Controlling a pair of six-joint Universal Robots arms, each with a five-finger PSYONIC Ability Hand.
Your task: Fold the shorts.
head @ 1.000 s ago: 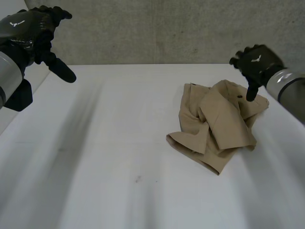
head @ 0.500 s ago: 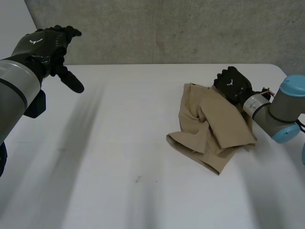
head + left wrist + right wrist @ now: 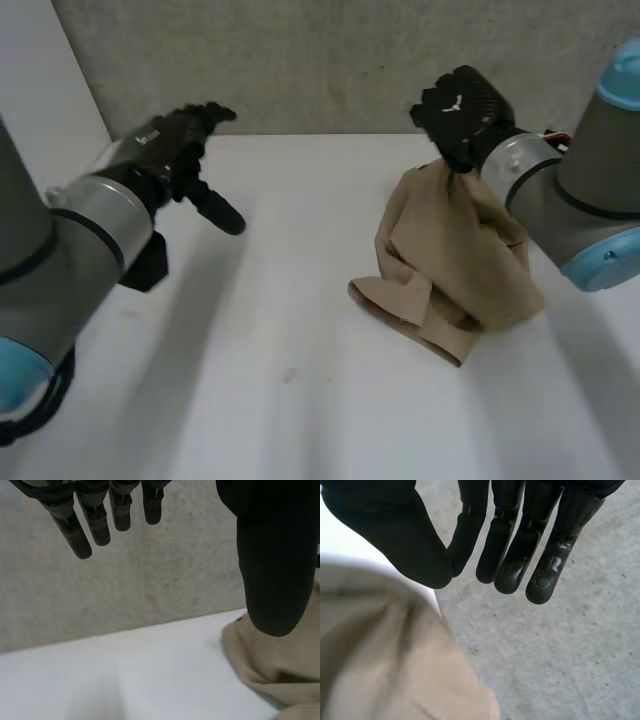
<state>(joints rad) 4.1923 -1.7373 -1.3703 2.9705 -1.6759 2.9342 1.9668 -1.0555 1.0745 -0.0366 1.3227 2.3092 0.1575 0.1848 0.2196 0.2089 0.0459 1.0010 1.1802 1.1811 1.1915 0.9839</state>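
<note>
- The table closest to the robot was bare white, well apart from the fingers of both hands.
- The shorts, tan and crumpled, rested their lowest fold on that surface. This fold was well below the right hand's fingers and far out beyond the left hand's thumb tip.
- The left hand hovered above the table with its fingers straight and spread and its thumb stuck out, holding nothing. In its wrist view the cloth showed beyond the thumb tip.
- Farther back and higher, the right hand had the shorts drawn up in a peak beneath it. Its fingers were straight, with the thumb closed against the first of them, and I judged that they pinched an upper edge of the cloth.
- The coming move turned on how the cloth hung from the right hand's fingers, down and toward the robot. Its long line ran from the peak to the fold on the table.
- The right hand was on the cloth, while the left stood well apart across bare table. By my reckoning the left would need to come in from its thumb side to reach a free edge.
- The pinch point itself was covered by the thumb, and the right arm hid the shorts' far side. Waistband and leg could not be told apart in the bunched cloth.
- Past all the fingertips stood the grey wall.
</note>
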